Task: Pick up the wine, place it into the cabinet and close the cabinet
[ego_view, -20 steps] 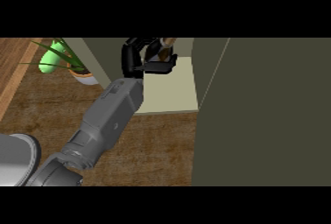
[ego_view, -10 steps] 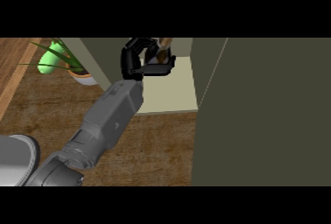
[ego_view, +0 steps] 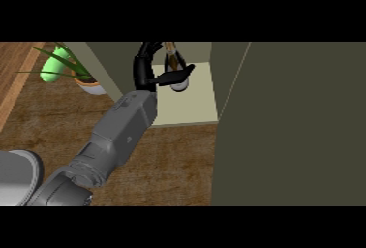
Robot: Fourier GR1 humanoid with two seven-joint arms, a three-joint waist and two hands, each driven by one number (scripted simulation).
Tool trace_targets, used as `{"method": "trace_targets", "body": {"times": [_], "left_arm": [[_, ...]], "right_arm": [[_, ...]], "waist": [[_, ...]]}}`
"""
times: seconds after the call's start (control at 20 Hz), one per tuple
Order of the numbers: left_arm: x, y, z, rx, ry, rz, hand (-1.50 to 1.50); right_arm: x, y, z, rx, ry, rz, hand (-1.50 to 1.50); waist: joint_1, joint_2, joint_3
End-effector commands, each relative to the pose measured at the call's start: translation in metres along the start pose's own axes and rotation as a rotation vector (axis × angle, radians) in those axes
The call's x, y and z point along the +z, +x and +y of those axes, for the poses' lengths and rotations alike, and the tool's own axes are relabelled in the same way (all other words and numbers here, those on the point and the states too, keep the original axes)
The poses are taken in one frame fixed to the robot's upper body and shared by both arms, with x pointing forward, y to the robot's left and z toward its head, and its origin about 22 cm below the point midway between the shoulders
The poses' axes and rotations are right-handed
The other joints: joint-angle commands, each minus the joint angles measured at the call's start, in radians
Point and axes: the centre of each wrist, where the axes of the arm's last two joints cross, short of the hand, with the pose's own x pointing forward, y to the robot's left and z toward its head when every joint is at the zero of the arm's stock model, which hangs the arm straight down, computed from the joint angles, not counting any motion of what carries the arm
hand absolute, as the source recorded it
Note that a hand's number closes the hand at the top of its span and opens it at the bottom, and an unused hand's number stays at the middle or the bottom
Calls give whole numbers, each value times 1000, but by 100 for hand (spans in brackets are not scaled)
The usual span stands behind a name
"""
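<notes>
The wine (ego_view: 175, 72) is glass, so I judge it heavy, stiff, slick and breakable; best held round the body, not the neck; it stands inside the open cabinet (ego_view: 193, 104) on the pale shelf; my left hand (ego_view: 154, 72) is curled round it, thumb across its front; my forearm reaches up from the lower left, over the counter (ego_view: 172, 160); my right hand isn't visible
</notes>
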Motion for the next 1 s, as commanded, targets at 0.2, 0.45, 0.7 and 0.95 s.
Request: {"method": "trace_targets", "body": {"times": [0.2, 0.45, 0.7, 0.95], "left_arm": [[4, -19, 32, -116, 16, 14, -150], [8, -25, 35, -149, 30, 13, -150], [16, -29, 28, -96, 60, -8, -150], [4, -22, 38, -95, 36, -24, -150]], "right_arm": [[11, 12, -2, -27, 10, -28, -150], [16, 17, 4, -7, 36, -39, -150], [7, 13, 1, -14, 31, -45, -150], [2, 6, 8, -29, 36, -39, -150]], "waist": [[-5, 8, -3], [-17, 10, -3], [-13, 13, -4], [-11, 14, -4]]}}
